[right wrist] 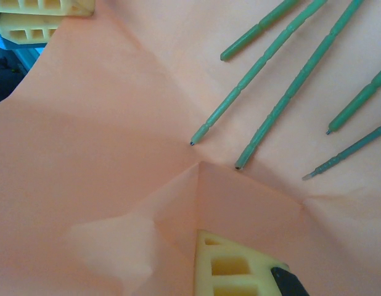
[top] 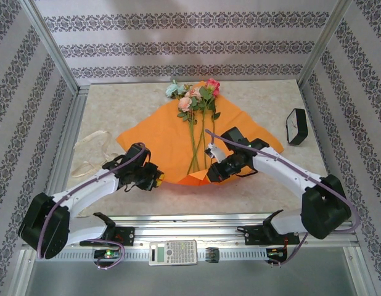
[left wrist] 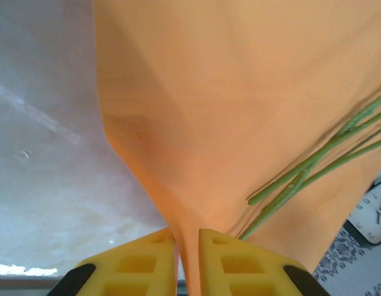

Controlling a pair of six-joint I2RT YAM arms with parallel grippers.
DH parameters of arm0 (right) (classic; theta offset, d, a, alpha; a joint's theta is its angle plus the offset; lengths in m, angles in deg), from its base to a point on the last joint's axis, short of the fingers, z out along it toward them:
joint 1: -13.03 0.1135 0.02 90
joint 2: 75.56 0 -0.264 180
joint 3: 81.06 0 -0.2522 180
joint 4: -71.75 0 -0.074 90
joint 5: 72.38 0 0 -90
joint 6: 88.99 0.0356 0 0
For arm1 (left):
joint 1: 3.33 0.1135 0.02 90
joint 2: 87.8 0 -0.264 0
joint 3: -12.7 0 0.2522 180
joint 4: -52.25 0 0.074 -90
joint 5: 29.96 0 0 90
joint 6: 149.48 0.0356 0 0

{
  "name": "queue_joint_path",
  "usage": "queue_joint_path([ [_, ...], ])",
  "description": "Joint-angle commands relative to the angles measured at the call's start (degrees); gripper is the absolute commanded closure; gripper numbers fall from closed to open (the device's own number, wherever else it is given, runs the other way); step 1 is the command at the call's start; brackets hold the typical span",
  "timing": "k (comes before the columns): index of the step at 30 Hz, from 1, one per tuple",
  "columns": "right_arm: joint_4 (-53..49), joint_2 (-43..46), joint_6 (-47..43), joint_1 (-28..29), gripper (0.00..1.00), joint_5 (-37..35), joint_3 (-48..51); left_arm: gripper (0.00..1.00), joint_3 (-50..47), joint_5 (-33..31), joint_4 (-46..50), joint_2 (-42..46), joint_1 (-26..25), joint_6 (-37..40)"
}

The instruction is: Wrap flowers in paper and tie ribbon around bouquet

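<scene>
Ribbon point(top: 94, 150): one, loose loops on the bench point(top: 252, 192), left of the paper and clear of both arms.

Left claw point(left wrist: 187, 239): nearly closed, pinching the orange paper point(left wrist: 227, 111) between its yellow fingers point(left wrist: 141, 262). The grip is on the sheet's near-left edge, which rises off the bench.

Paper: one sheet, spread mid-bench, near corner folded up between the two claws.

Flowers point(top: 196, 105): lying on the paper, blooms at the far end, stems pointing toward the arms. The right wrist view gives five stem ends point(right wrist: 258, 68) resting on the sheet. Blooms look like four from the top view, pale blue, two pink, one red, but are too small for a firm count.

Right claw point(top: 213, 174): closed on the paper's near fold, just beside the stem ends. One yellow finger point(right wrist: 230, 264) shows on top of the sheet; the other is hidden.

Far right: one black object point(top: 296, 126) near the bench edge.

Claws: two.
</scene>
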State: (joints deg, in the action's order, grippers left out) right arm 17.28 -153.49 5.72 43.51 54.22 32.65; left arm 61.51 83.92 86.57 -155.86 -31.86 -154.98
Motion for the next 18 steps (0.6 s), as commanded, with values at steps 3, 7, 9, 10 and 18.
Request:
queue_joint_path([
  [3,2.1,-2.6,0.9,-2.8,1.0,2.6,-1.1,0.92,-0.8,0.2,-1.4,-4.1,-0.5,-5.0],
  [7,1.9,-5.8,0.7,-5.0,1.0,1.5,-3.4,0.95,3.2,-2.2,0.4,-7.1,-0.5,-3.0],
  [9,2.4,-7.1,0.7,-6.6,1.0,0.5,-3.7,0.95,4.2,-3.0,0.8,-8.1,-0.1,-2.4],
  [10,2.5,-7.9,0.5,-7.2,1.0,0.0,-4.0,0.95,4.4,-2.9,0.2,-8.9,0.0,-2.2],
  [18,2.9,-14.5,-2.2,-9.1,0.98,-4.2,-7.7,1.0,6.3,-1.7,-3.2,-15.1,1.2,-0.7],
])
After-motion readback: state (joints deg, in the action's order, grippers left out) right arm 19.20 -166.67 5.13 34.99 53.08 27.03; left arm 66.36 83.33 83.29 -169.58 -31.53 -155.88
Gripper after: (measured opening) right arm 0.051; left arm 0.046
